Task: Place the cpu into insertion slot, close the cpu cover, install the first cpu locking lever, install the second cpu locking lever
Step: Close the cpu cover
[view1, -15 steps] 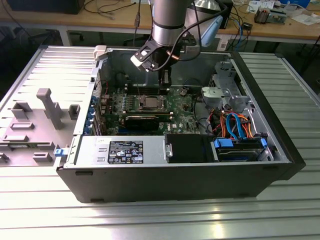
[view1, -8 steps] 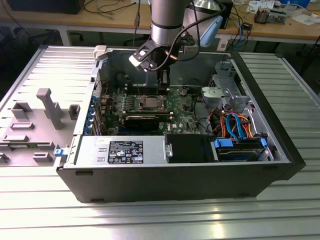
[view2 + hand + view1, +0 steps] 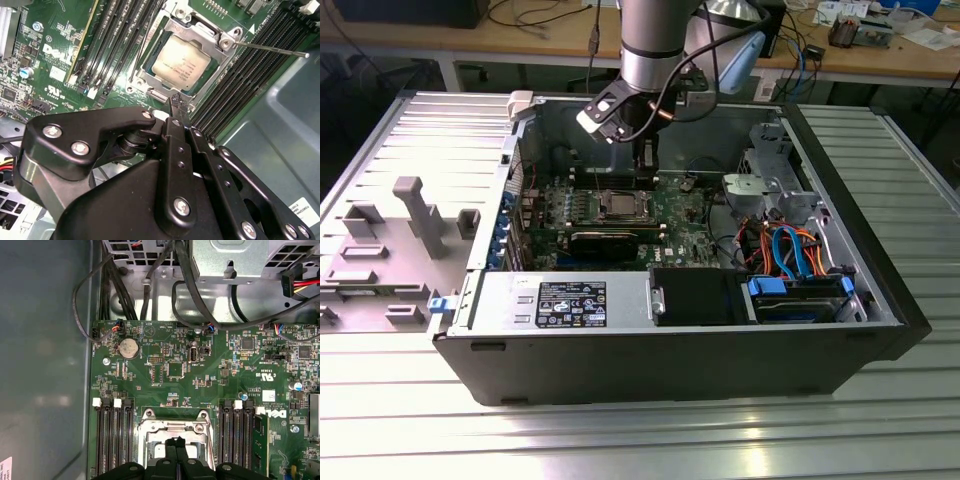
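The cpu (image 3: 182, 62) lies flat in the insertion slot (image 3: 159, 96) near the middle of the green circuit board (image 3: 690, 215), inside a big open computer case (image 3: 650, 350) that rests on its side on a ribbed metal table (image 3: 620, 440). A grey plastic fixture (image 3: 410, 220) stands on the table at the exterior view's left, right beside the case. Inside the case, a silver box with a label (image 3: 560, 300) fills the near side and a grey drive cage (image 3: 770, 170) stands toward the exterior view's right. The robot arm (image 3: 655, 40) comes down from the far side, with its black gripper (image 3: 645, 160) just behind the slot. In both wrist views the gripper's (image 3: 176, 102) (image 3: 176, 442) fingers are pressed together with nothing between them, the tips just beside the slot's rim; I cannot tell whether they touch it. The cpu cover (image 3: 150, 75) lies down over the chip, whose silvery top shows through its window. Long black memory slots (image 3: 115, 45) flank the slot on both sides. One thin locking lever (image 3: 270, 48) juts out from the cover's corner across the memory slots; another thin rod (image 3: 150, 37) slants over those on the other side.
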